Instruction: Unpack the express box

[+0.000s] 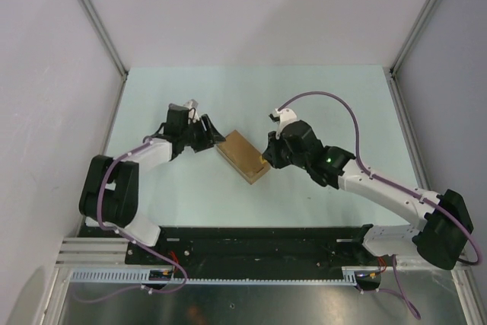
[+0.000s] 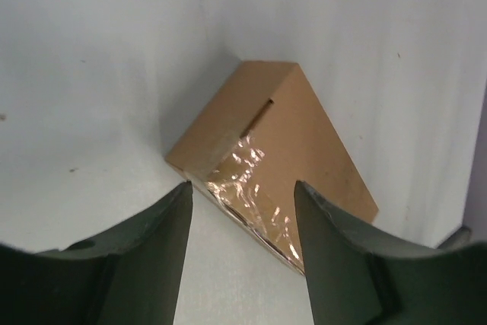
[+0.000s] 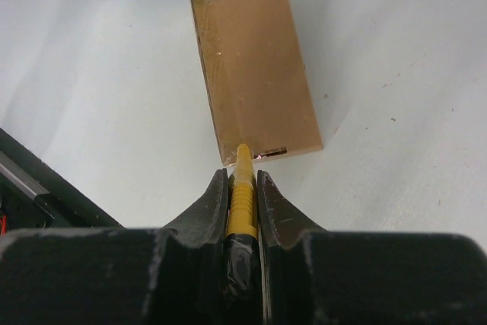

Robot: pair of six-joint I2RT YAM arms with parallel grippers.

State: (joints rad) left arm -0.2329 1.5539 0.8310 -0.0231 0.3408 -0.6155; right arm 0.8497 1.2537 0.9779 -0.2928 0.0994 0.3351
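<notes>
Pale table (image 1: 319, 97) carries the brown express box (image 1: 243, 155) at its middle, between my arms, long axis running from left gripper (image 1: 211, 139) to right gripper (image 1: 266, 159). Left jaws stand wide, just off the far end. Right jaws clamp the yellow knife (image 3: 242, 188), its tip at the near end's seam and the box stretching straight ahead.

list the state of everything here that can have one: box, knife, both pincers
box: shut, taped, lying flat
knife: clamped in the right pincer, tip at the box's near end
left pincer: open, at the box's far corner
right pincer: shut on the knife
</notes>
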